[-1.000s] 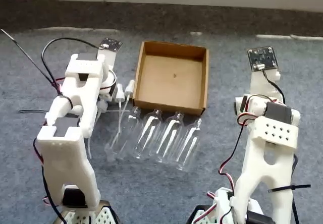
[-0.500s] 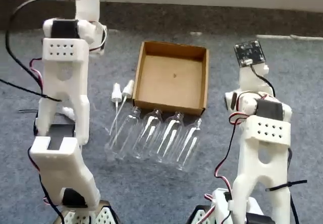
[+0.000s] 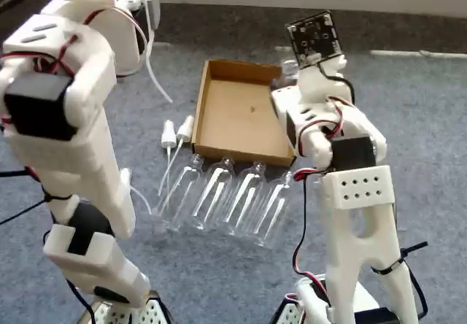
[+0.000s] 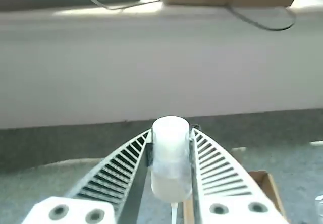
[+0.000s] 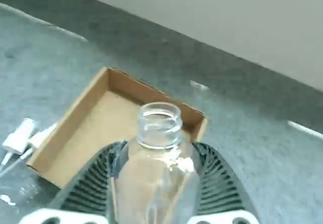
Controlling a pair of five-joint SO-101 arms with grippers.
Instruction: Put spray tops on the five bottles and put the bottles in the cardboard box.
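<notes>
Two parts held aloft, well apart: spray top (image 4: 170, 158) pinched in left claw (image 4: 171, 133), tube hanging down; bottle (image 5: 157, 173) clamped in right claw (image 5: 159, 151), mouth up, near box (image 5: 91, 123). Spray top off to the bottle's left; needs bringing across, tube in line with mouth.

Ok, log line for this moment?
left claw: shut on spray top | right claw: shut on bottle | four bottles beside box

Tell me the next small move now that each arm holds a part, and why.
Probably swing the left gripper toward the right gripper until the spray top hangs over the bottle. The left is shut on the top, its tube dangling free. The right is shut on the bottle, whose neck is bare. The two parts are well apart.
</notes>
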